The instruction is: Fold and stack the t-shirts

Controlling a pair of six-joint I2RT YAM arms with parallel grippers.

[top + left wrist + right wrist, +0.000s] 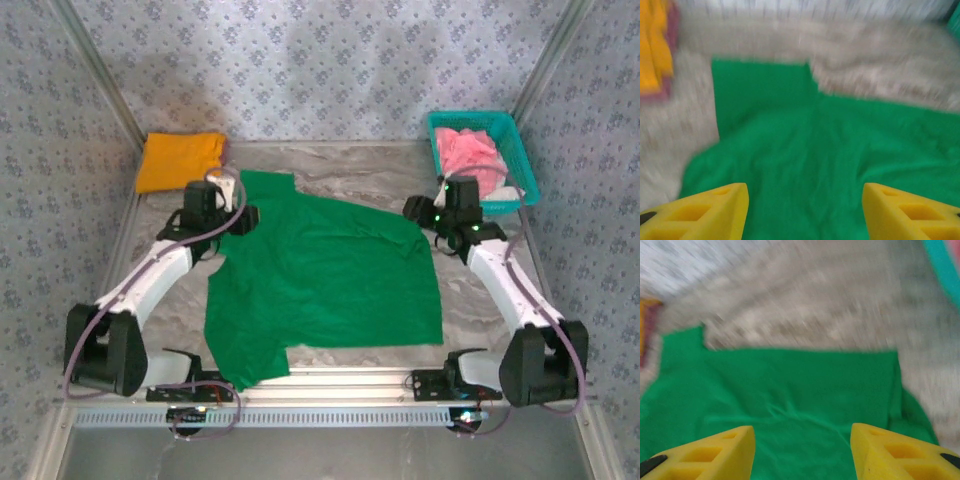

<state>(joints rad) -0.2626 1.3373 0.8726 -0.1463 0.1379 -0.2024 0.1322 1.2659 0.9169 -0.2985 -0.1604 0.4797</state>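
Observation:
A bright green t-shirt point(320, 280) lies spread flat across the middle of the table, one sleeve toward the back left. My left gripper point(242, 215) hovers over its back-left sleeve, jaws open and nothing between them; in the left wrist view the gripper point(805, 212) hangs above green cloth point(810, 160). My right gripper point(418, 212) stands open over the shirt's back-right corner, and in the right wrist view it point(802, 452) is above the cloth point(790, 390). An orange-yellow t-shirt point(180, 158) lies folded at the back left. A pink t-shirt point(470, 155) sits bunched in the basket.
The teal mesh basket point(525, 175) stands at the back right, just behind my right wrist. Patterned walls close in the back and both sides. Bare marbled tabletop point(360, 165) shows behind the green shirt. A metal rail point(320, 415) runs along the near edge.

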